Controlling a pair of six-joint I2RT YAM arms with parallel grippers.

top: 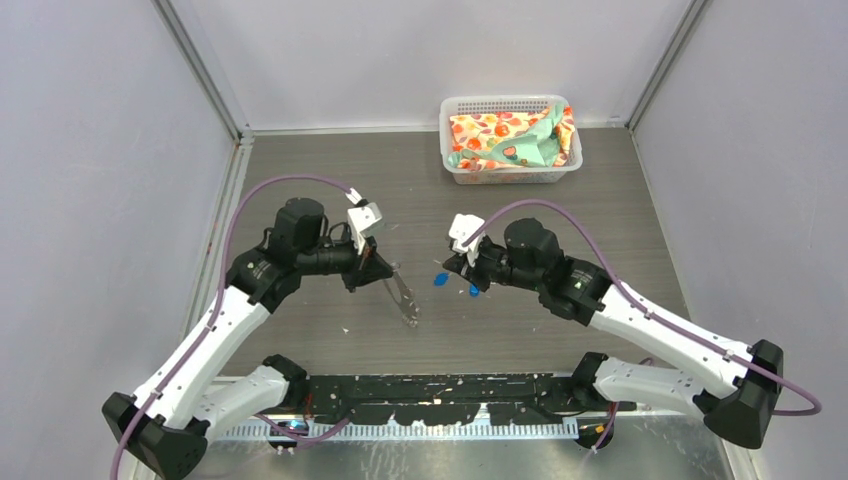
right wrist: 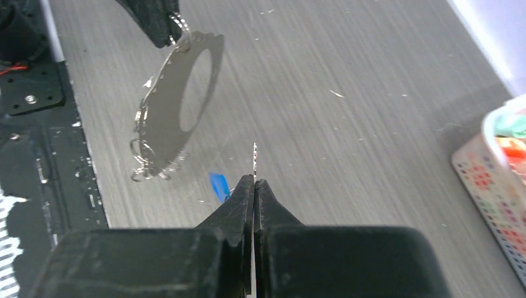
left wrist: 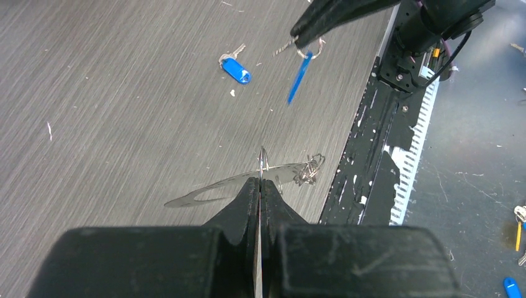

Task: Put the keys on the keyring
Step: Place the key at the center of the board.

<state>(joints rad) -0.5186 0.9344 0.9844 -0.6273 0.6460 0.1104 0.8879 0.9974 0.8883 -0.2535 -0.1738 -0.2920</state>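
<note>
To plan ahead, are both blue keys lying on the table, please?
No, one key lies on the table; the other hangs from the right fingers.

A dark grey, wood-grained desk [top: 330, 170] fills the bay, shut in by plain pale walls [top: 90, 150] on the left, back and right, with grey metal posts [top: 200, 70] in the far corners. A black plate [top: 440, 385] lines the near edge. By the back wall stands a white basket [top: 510, 176] (patterned cloth [top: 500, 135] inside); the light is even and the shadows are soft.
</note>
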